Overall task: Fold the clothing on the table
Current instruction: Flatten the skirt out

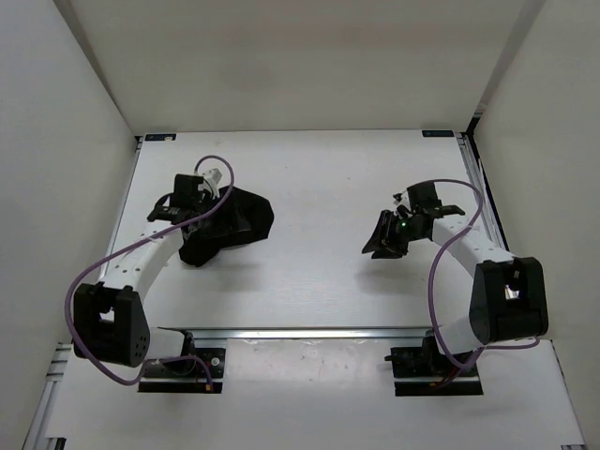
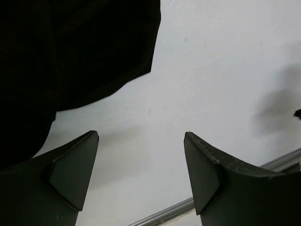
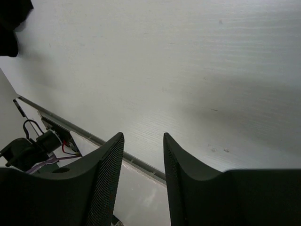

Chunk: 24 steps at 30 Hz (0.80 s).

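— Black matte clothing [image 1: 239, 220] is lying crumpled in a heap on the left side of the white worktop [image 1: 328, 281].
— And the hands?
— Near its edge the left hand [image 2: 141, 137] is hovering, spread wide and holding nothing. Well apart, the right hand [image 3: 143, 137] is hanging parted and empty too.
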Available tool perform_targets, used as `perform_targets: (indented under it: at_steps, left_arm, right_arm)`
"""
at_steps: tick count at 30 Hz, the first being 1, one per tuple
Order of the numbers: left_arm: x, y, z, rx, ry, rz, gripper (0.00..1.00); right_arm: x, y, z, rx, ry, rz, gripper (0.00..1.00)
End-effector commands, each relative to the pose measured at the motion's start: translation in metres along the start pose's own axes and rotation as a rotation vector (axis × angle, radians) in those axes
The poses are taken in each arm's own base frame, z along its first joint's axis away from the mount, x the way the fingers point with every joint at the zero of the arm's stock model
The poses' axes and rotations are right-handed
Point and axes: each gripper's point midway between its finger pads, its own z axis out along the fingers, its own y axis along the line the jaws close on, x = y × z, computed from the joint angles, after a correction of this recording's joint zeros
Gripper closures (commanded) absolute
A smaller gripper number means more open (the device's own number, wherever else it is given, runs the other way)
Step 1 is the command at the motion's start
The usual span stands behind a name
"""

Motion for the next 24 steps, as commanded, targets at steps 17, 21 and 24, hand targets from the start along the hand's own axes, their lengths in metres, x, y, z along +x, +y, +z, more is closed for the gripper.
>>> perform_targets:
  at_steps: [17,21,24]
  left_arm:
    - [-0.016,-0.02,0.106,-0.337,0.03,0.466,0.34]
    - [-0.003,-0.006,0.114,-0.409,0.045,0.453,0.44]
    - [-0.002,0.005,0.121,-0.439,0.049,0.421,0.55]
  right_arm:
    - [-0.006,-0.017,-0.028,-0.017,-0.099,0.036,0.55]
    - [-0.002,-0.025,-0.031,-0.003,-0.107,0.056,0.56]
    - [0.0,-0.024,-0.034,-0.012,-0.112,0.055,0.56]
